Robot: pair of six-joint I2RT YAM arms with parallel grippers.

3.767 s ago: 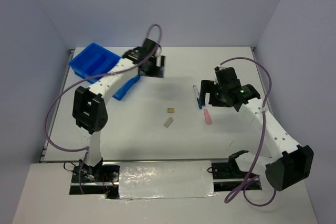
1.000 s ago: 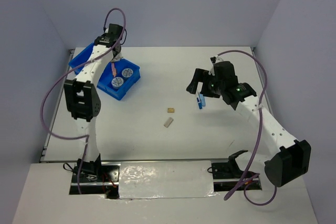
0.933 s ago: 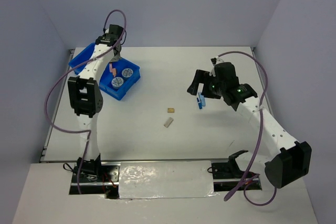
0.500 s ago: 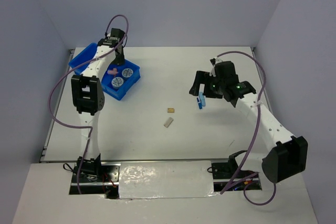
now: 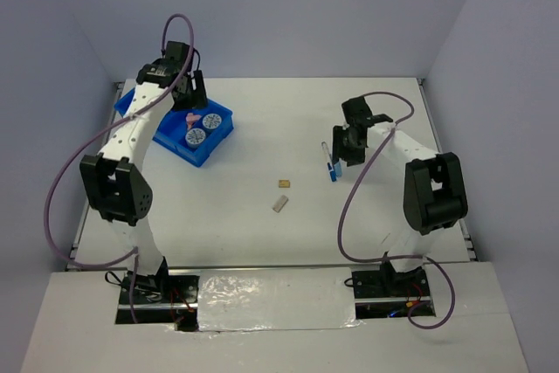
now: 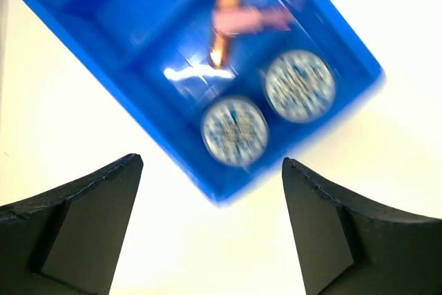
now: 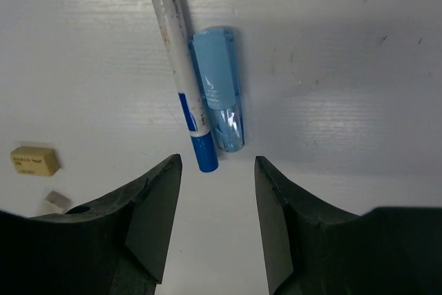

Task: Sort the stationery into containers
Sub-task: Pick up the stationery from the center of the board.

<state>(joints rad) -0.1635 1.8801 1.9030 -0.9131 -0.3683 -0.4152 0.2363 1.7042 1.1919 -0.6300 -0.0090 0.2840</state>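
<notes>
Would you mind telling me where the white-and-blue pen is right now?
The white-and-blue pen lies on the table, right of centre in the top view, alongside a light blue item, just ahead of the right gripper.

Site, as I see it through the feeds: a robotics lab test cell, not a home or an office. Item one, a plain white table [image 5: 367, 224] boxed in on three sides by bare, pale lavender walls [image 5: 306, 15]. Item two, a left arm [image 5: 131, 137] and a right arm [image 5: 410, 155], white links with black joints, fixed at the near edge on dark base plates. Item three, a strip of silver foil tape [image 5: 271, 290] running between the bases. Item four, purple cables [image 5: 52, 207] looping loose from the bases up to the wrists. Item five, a blue tray [image 5: 214, 148] and a pen [image 5: 326, 153] on the tabletop. I read the wrist views as fitted cameras looking past black fingers.
</notes>
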